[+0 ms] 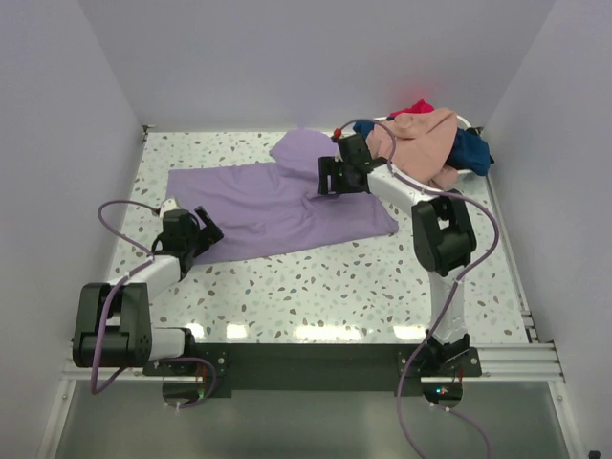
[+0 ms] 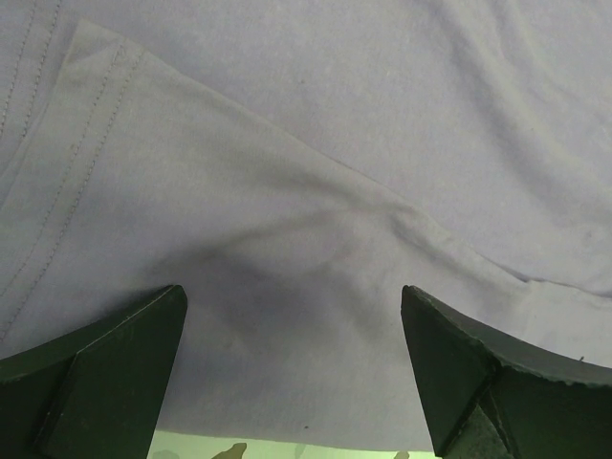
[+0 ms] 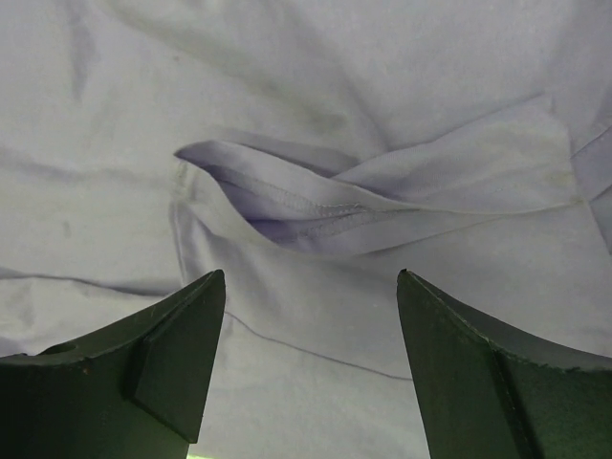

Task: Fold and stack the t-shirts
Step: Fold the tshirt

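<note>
Hanging over the lavender t-shirt (image 1: 277, 206), left gripper (image 2: 292, 292) and right gripper (image 3: 308, 277) are wide, empty; risk: right one pinches bunched hem (image 3: 287, 196) in 2 layers, so fold goes crooked.

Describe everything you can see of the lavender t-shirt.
A soft, plain lavender t-shirt lies spread mostly flat across the speckled table, with its far end bunched up. A stitched hem is puckered into a small fold below the open right gripper. The open left gripper straddles the shirt's near-left edge. Neither gripper holds it.
</note>
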{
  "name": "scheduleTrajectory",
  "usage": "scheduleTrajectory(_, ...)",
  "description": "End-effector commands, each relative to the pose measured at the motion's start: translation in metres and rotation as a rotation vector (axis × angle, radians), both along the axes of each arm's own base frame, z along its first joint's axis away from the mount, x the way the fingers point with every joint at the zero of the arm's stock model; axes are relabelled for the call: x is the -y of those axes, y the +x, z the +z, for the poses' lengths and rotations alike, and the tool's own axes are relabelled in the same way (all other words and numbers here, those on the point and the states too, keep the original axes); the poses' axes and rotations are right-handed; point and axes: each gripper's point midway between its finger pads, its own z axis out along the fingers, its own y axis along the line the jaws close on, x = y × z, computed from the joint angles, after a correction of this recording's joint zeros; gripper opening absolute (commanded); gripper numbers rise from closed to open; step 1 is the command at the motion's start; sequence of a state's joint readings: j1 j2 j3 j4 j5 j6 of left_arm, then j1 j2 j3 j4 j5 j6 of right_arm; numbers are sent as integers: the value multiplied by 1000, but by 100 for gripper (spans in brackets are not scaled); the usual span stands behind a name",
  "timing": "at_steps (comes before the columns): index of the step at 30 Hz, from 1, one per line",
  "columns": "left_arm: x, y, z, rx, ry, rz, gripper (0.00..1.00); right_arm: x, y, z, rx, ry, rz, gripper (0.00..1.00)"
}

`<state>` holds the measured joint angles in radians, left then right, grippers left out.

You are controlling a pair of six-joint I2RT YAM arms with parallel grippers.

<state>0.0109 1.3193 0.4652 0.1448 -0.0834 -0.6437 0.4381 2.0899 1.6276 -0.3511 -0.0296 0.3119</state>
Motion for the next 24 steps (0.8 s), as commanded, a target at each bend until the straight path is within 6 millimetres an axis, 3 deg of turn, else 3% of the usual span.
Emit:
scheduleTrajectory(1, 1, -3, 2, -14, 5, -13, 100, -8, 11, 2, 0, 73, -8, 76)
scheduleTrajectory(14, -1, -10, -13, -50, 4, -17, 100, -8, 22, -18, -44, 75, -35, 76)
scheduleTrajectory(18, -1, -12, -14, -52, 0, -21, 100, -12, 39, -15, -18, 87, -44, 76)
scheduleTrajectory(19, -2, -12, -14, -52, 0, -18, 100, -11, 39, -24, -36, 76, -45, 76)
scheduleTrajectory(21, -1, -12, -15, -53, -2, -21, 100, -13, 51, -20, -19, 86, -53, 76)
scheduleTrajectory(22, -2, -12, -14, -52, -3, -20, 100, -13, 52, -27, -34, 82, -55, 76)
scheduleTrajectory(24, -2, -12, -13, -49, -5, -18, 100, -18, 63, -16, 0, 101, -57, 76)
